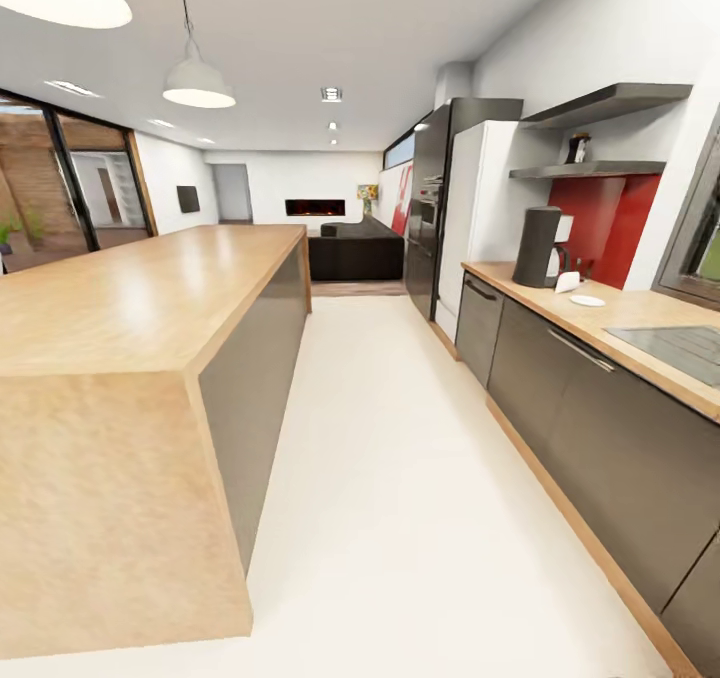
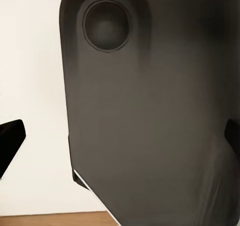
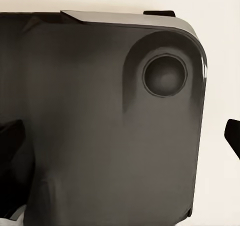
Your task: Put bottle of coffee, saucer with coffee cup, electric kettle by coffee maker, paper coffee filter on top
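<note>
1. Kitchen countertop (image 1: 640, 310) is running along the right-arm side, over dark cabinet fronts.
2. Coffee maker (image 1: 538, 246) is standing upright on its far end.
3. Small white item (image 1: 567, 281) is sitting just beside the coffee maker's base; too small to name.
4. Saucer (image 1: 587, 301) is lying flat near that item, on its nearer side.
5. Steel sink (image 1: 672, 346) is sitting sunk into the worktop, nearer still.
6. Kitchen shelf (image 1: 600, 170) is hanging above, carrying a small dark item (image 1: 577, 148), too blurred to name.
</note>
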